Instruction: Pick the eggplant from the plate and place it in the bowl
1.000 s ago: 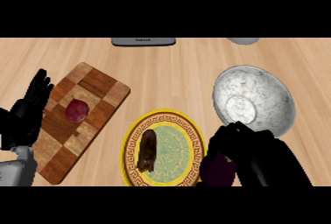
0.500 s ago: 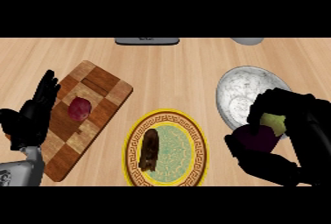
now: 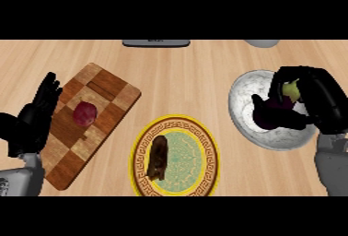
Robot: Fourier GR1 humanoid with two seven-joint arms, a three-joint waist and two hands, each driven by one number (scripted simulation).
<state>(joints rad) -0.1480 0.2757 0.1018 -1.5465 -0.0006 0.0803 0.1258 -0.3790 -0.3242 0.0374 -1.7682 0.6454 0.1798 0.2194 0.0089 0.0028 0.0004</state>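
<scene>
A dark purple eggplant [image 3: 270, 112] with a green stem end [image 3: 292, 87] is held over the grey marbled bowl [image 3: 246, 96] at the right. My right hand [image 3: 315, 97] is shut on it, fingers and thumb curled round its body. The yellow-rimmed plate [image 3: 172, 162] at centre bottom carries only a dark brown piece of food [image 3: 159, 156]. At the left edge my left hand [image 3: 35, 116] rests open, fingers up, over the edge of the cutting board. I cannot tell whether the eggplant touches the bowl's floor.
A checkered wooden cutting board [image 3: 95, 99] lies at the left with a small red round item [image 3: 85, 113] on it. A dark flat object [image 3: 156, 43] and a grey round object [image 3: 262, 43] sit along the far edge of the counter.
My right hand has carried the eggplant from beside the plate up and right, and it now hangs over the bowl. The left hand has barely moved.
</scene>
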